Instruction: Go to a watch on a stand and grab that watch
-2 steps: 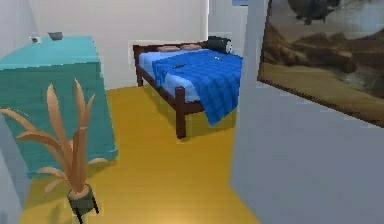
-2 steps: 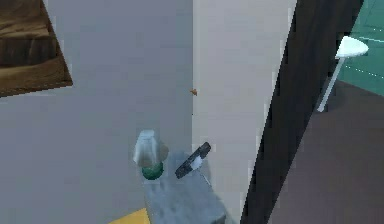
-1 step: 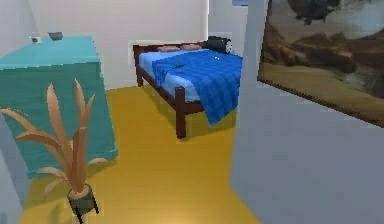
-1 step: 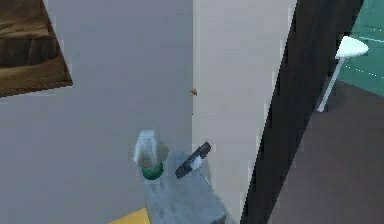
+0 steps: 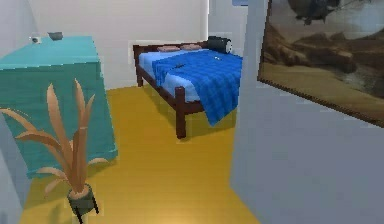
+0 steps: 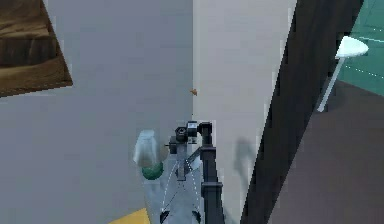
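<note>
A teal cabinet (image 5: 55,95) stands at the forward view's left. On its top lie a small dark thing (image 5: 55,36) and a small pale thing (image 5: 35,39); I cannot tell what either is. In the arm side view the dark arm bar (image 6: 209,185) rises from the bottom edge in front of a grey wall. My gripper (image 6: 182,140) sits at its far end, with thin fingers (image 6: 172,190) running down to the left. Its far end is hard to make out, so I cannot tell whether it holds anything.
A potted plant (image 5: 68,150) stands on the yellow floor (image 5: 160,150) before the cabinet. A bed with a blue blanket (image 5: 200,75) lies ahead. A grey wall with a painting (image 5: 325,55) closes the forward view's right. A dark door frame (image 6: 300,110) and white table (image 6: 350,50) show in the arm side view.
</note>
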Motion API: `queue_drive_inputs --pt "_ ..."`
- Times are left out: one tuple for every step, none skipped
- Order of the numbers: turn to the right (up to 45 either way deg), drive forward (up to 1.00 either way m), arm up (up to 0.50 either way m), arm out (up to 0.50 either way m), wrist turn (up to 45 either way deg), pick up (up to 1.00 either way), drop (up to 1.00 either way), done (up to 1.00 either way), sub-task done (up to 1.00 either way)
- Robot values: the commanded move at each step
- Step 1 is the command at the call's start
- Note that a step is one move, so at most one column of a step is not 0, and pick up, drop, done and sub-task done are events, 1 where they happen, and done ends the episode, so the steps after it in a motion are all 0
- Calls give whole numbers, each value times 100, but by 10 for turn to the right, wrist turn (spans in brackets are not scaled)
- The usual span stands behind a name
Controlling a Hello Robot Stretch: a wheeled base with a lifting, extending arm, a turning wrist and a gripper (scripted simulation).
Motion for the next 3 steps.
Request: queue_drive_inputs --pt "0 0 0 0 450 0 0 0 0" --pt "0 0 0 0 450 0 0 0 0" --pt "0 0 0 0 450 0 0 0 0"
